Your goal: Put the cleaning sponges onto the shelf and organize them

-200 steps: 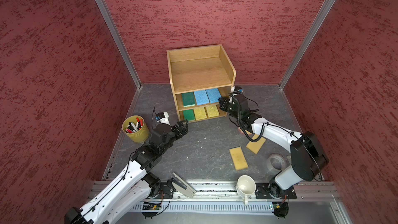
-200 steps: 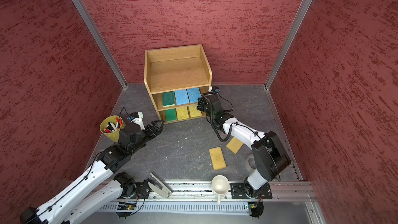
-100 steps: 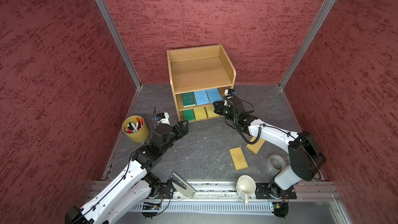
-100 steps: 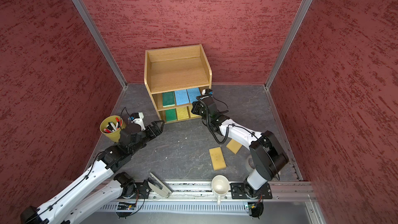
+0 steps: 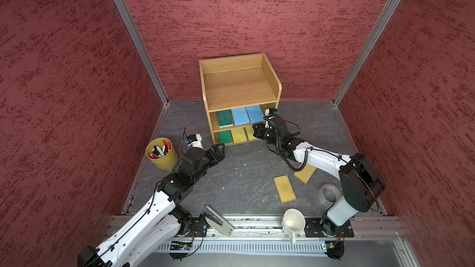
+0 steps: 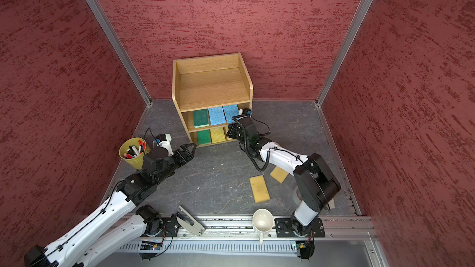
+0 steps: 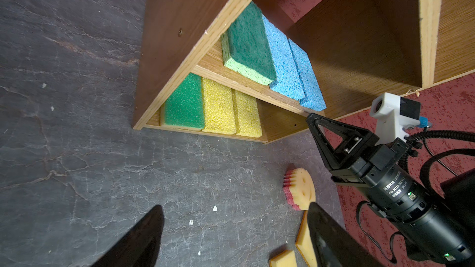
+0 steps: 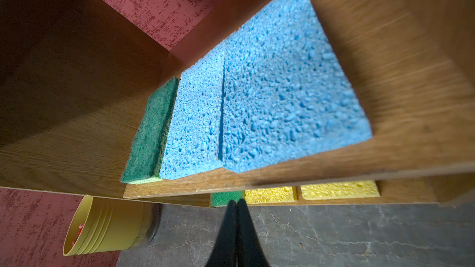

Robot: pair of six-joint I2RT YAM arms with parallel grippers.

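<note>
The oak shelf [image 5: 239,88] stands at the back wall. Its middle tier holds a green sponge [image 5: 225,118] and two blue sponges [image 5: 247,114]. The bottom tier holds a green sponge [image 5: 225,136] and two yellow ones [image 7: 232,110]. Two tan sponges [image 5: 284,188] [image 5: 305,173] lie on the floor, and a round smiley sponge [image 7: 300,191] lies near them. My right gripper [image 8: 236,201] is shut and empty, just in front of the bottom tier's right end [image 5: 255,130]. My left gripper [image 7: 235,209] is open and empty, over the floor left of the shelf [image 5: 219,148].
A yellow pen cup [image 5: 162,154] stands by the left wall. A white mug [image 5: 293,223] and a metal clip [image 5: 218,220] rest on the front rail. A tape roll [image 5: 330,192] lies beside the right arm's base.
My right gripper has closed its jaws and slid left and down along the shelf front, from the middle tier's right end to the bottom tier. The left arm has not moved.
</note>
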